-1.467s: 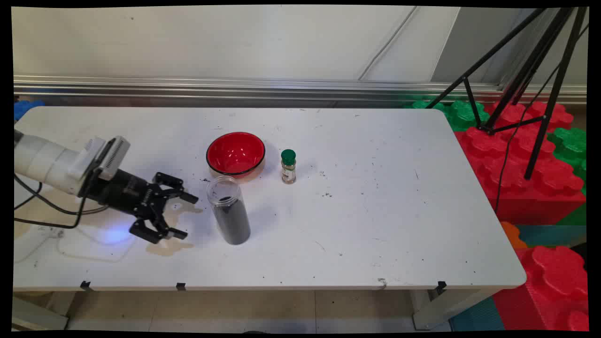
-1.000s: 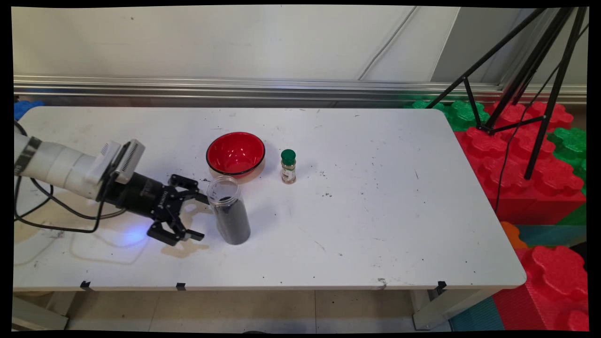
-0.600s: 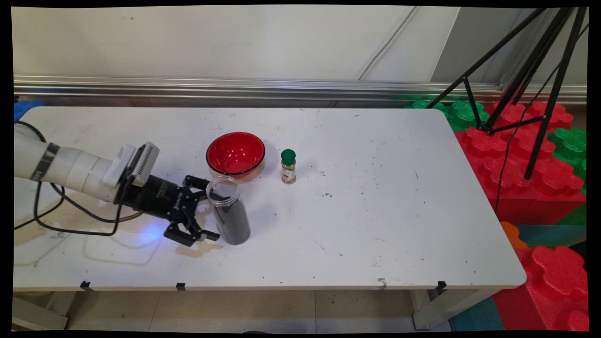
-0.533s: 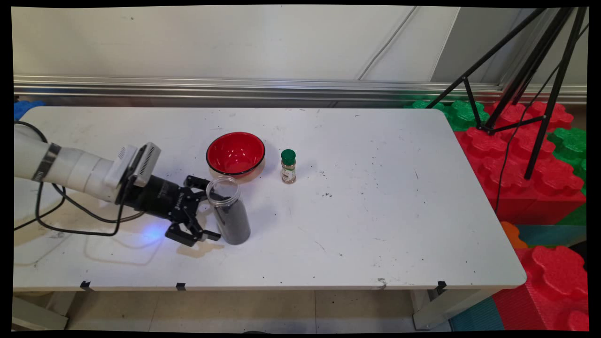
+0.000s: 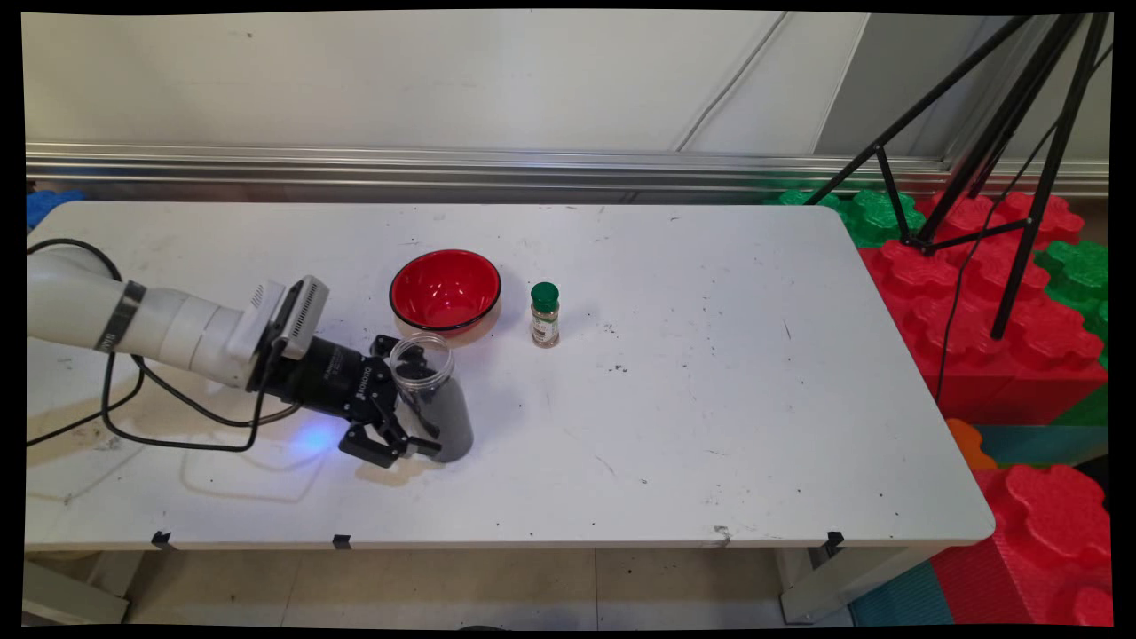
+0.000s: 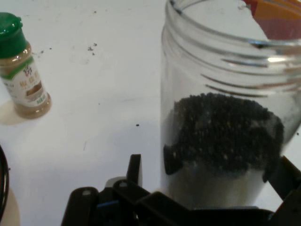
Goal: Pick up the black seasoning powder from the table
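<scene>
A white Kinova arm reaches in low across a white table (image 5: pixel 674 382), its black two-finger gripper (image 5: pixel 426 404) spread wide around the lower body of an open clear jar (image 5: pixel 433 399) holding dark granules. In the main view one finger (image 5: pixel 424 445) lies along the jar's near side just above the tabletop, while the other passes on the jar's far side and shows dimly through the clear wall below the rim; whether either pad touches the jar cannot be told. The hand view shows the jar (image 6: pixel 230 117) filling the space straight ahead of the gripper (image 6: pixel 211 188), upright on the table (image 6: pixel 99 84), its threaded mouth uncovered and the black granules heaped in its lower half, with one finger (image 6: pixel 134 169) just off the jar's side and the other at the picture's lower right corner. Beyond the jar and to one side of the hand, well apart, stands a small spice bottle (image 6: pixel 23 70) with a green cap and a white and green label, upright and untouched; in the main view the same spice bottle (image 5: pixel 545 315) stands past the jar. A red bowl (image 5: pixel 445 290) with a dark rim sits just beyond the jar on the hand's other side, near but apart from it, and a sliver of the red bowl (image 6: pixel 277 19) shows behind the jar's mouth in the hand view. Black cables (image 5: pixel 177 417) loop beneath the arm's wrist.
</scene>
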`<state>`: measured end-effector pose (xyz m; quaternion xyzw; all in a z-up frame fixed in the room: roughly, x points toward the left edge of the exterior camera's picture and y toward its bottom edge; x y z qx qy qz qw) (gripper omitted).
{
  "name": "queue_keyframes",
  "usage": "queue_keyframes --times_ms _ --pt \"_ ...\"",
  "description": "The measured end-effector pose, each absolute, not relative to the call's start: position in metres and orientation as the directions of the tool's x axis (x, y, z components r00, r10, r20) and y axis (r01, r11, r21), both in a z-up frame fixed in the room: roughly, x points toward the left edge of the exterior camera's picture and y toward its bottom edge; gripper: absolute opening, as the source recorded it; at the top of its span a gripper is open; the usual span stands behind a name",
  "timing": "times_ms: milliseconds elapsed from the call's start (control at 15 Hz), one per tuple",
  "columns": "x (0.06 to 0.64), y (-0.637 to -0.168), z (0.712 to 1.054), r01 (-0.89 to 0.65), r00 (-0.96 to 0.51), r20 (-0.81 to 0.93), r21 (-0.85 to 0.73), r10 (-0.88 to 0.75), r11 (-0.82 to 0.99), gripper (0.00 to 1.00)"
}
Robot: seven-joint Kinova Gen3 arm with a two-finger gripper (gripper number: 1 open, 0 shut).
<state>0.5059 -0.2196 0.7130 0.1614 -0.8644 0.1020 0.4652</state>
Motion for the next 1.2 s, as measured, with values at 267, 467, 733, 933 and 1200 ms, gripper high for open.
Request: queue_keyframes --times_ms 267,467,733,933,1200 --pt "0.5004 -0.2241 0.7081 -0.379 -0.505 0.845 -0.032 -0.178 0.925 1.0" --pt "0.5002 -0.2262 0.7067 -0.385 -0.493 0.853 -0.034 -0.175 0.922 1.0" --pt "0.5001 -0.2265 0.7065 -0.384 -0.474 0.864 -0.028 -0.171 0.923 1.0" --pt "0.4998 -0.2254 0.707 -0.382 -0.461 0.871 -0.02 -0.172 0.924 1.0" --pt "0.501 -0.2236 0.7062 -0.384 -0.453 0.874 -0.013 -0.176 0.923 1.0"
